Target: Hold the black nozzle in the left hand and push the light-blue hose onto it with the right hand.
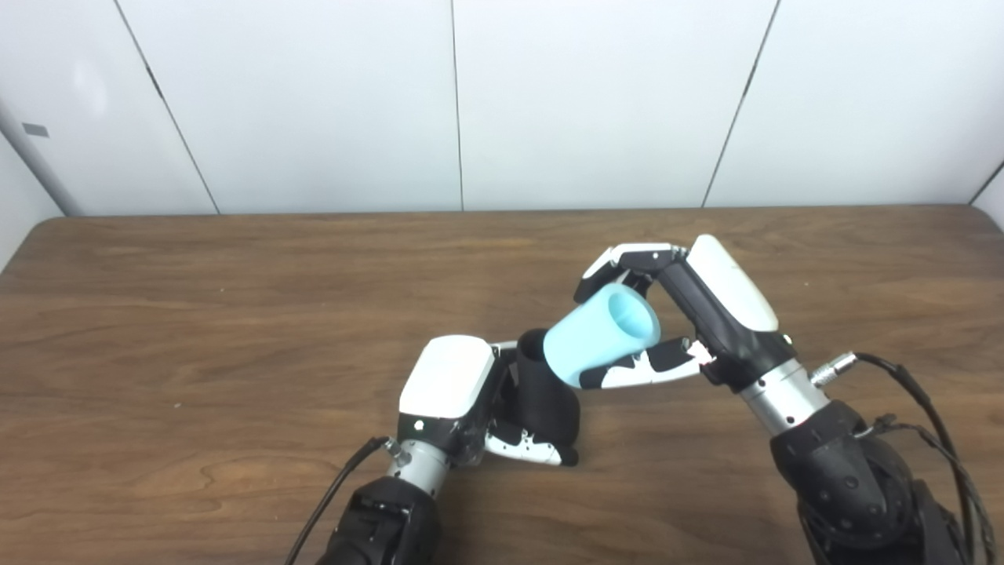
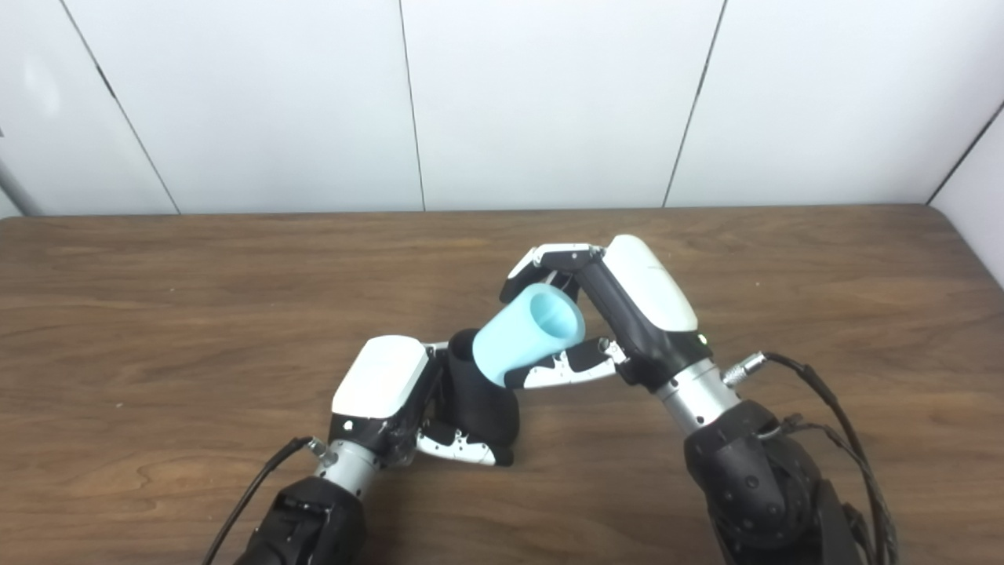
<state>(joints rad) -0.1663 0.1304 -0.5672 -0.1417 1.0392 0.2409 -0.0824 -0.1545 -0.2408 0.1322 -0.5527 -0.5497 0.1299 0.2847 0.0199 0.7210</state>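
Light-blue hose (image 1: pixel 600 336) tilted onto black nozzle (image 1: pixel 545 392).
Clamped by right hand (image 1: pixel 698 314) fingers (image 1: pixel 643 369); nozzle wrapped by left hand (image 1: pixel 455 392) fingers on counter (image 1: pixel 235 329).

Black nozzle (image 1: pixel 545 396), light-blue hose (image 1: pixel 600 336), brown table (image 1: pixel 235 314).

A brown wooden table (image 1: pixel 196 314) meets white wall panels (image 1: pixel 314 102).

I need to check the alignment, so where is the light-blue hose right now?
The light-blue hose sits just right of the table's centre, tilted, gripped by the right hand, its lower end meeting the top of the black nozzle held by the left hand.
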